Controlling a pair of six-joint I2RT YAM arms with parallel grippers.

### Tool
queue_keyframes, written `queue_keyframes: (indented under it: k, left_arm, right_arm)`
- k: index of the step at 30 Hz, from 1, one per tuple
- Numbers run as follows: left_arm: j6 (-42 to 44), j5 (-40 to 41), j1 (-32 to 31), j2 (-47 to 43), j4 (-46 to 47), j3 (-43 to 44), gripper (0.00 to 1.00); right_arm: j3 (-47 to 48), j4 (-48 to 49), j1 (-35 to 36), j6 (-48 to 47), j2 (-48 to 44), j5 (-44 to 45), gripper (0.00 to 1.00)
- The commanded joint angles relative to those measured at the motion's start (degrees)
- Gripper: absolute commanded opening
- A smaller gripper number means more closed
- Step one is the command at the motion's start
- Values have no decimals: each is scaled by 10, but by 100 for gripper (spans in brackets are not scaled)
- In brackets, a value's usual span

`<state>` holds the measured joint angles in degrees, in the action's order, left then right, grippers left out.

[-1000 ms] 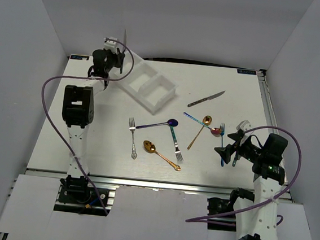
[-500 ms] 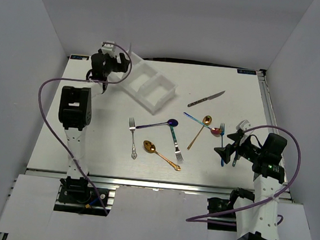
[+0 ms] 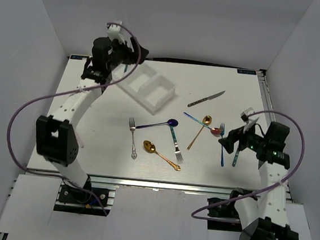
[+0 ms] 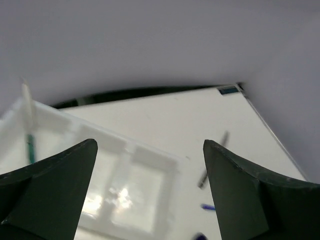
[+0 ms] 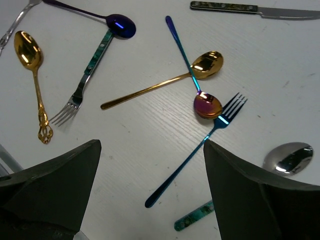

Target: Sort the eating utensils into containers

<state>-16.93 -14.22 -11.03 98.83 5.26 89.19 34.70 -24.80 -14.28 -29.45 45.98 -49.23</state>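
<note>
Two sets of fingers, both spread wide, gripping nothing: left fingers point(image 4: 50, 185) hang over the white tray point(image 4: 127, 150), and a blue fork point(image 5: 192, 153) lies between the right fingers point(image 5: 50, 185).

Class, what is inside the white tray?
A green-handled utensil leans in the tray's leftmost compartment, its pale tip above the rim. The other two look empty where visible. The left end effector hides part of the tray's left end.
</note>
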Motion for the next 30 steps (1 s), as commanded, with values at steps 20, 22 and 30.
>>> queue_keyframes:
  k: [20, 22, 30]
  left_arm:
    - [-6, -138, -17, -427, -61, -473, 98]
    - [-7, -145, -17, -432, -57, -486, 98]
    - [-4, -152, -16, -449, -68, -491, 98]
  right_arm:
    - [210, -132, 194, -36, 190, 193, 89]
    - [214, -127, 193, -39, 208, 195, 89]
    - [286, -148, 273, -43, 303, 222, 89]
